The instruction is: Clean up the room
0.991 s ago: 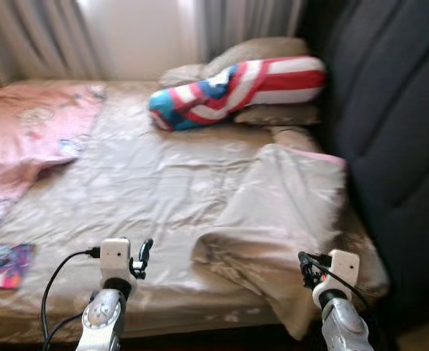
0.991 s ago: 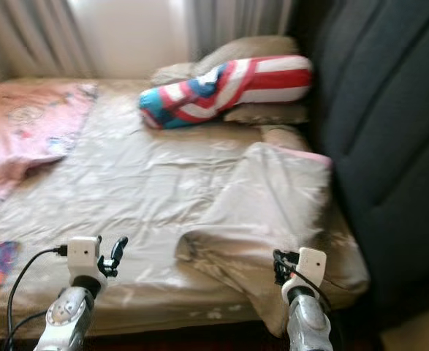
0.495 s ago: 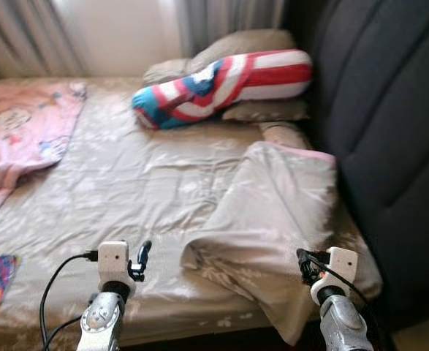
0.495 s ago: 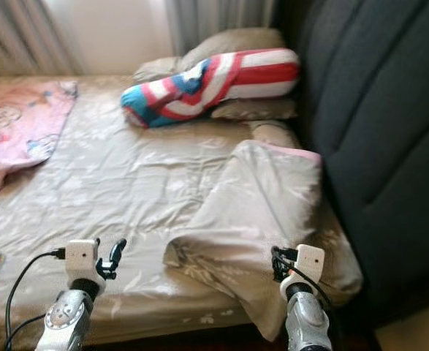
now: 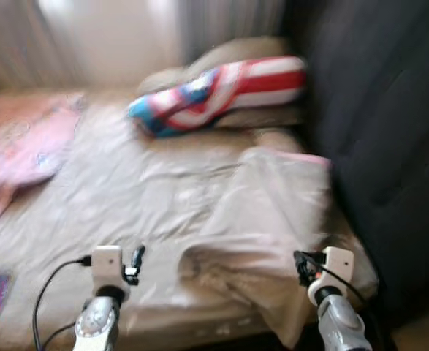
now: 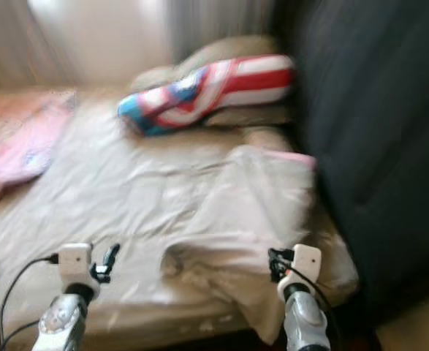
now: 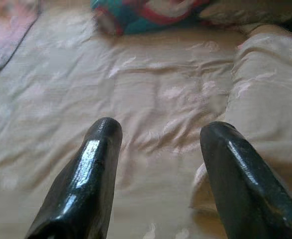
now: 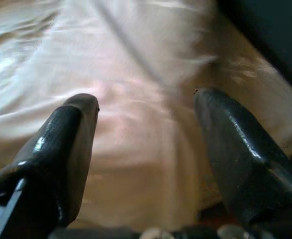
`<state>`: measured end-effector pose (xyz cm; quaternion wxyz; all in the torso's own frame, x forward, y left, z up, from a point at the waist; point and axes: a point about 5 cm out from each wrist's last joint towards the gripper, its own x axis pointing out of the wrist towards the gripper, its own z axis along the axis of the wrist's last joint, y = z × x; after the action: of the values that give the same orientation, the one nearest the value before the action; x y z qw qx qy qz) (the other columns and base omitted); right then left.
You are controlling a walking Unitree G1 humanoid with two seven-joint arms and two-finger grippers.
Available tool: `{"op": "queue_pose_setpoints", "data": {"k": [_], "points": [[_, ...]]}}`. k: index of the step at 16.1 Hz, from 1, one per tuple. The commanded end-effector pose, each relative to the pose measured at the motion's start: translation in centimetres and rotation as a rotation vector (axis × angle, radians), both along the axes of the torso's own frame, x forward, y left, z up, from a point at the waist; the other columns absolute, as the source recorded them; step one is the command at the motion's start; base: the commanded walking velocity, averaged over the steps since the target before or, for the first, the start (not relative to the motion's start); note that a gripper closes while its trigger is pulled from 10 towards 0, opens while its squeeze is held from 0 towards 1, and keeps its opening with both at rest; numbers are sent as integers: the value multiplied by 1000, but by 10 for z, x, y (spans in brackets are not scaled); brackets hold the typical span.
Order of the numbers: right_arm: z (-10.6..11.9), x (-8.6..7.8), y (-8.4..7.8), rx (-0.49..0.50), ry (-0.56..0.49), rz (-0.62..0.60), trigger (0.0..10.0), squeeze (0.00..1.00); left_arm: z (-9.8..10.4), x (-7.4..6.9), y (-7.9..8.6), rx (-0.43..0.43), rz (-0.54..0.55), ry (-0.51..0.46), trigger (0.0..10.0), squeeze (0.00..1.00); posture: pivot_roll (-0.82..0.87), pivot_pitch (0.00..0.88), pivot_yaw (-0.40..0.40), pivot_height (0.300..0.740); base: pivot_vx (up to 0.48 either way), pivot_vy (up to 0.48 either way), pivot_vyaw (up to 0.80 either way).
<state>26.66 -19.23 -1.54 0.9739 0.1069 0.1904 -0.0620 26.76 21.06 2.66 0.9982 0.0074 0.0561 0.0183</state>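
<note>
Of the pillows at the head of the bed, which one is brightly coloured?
The long bolster with red and white stripes and a blue end, lying across the top. The pillows under and behind it are plain beige, like the sheet.

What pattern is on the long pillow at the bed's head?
Red and white stripes with blue, on the long pillow; clearest in left eye view.

Both eye views look down over the bed (image 5: 148,197) from its side — wrist views skim the same sheet closely.
</note>
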Motion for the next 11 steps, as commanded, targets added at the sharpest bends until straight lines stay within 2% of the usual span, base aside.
{"op": "queue_pose_setpoints", "data": {"k": [1, 6, 11], "points": [[-2, -2, -4, -4, 14, -19, 10000, 0, 2, 2, -3, -13, -1, -7, 10000, 0, -7, 16, -10, 717, 304, 0, 0], [0, 1, -1, -9, 11, -5, 10000, 0, 3, 3, -2, -11, -4, -9, 10000, 0, -7, 13, -5, 717, 299, 0, 0], [-1, 0, 0, -7, 13, 9, 10000, 0, 3, 1, -3, -18, -1, -12, 10000, 0, -2, 17, -9, 717, 0, 0, 0]]}}
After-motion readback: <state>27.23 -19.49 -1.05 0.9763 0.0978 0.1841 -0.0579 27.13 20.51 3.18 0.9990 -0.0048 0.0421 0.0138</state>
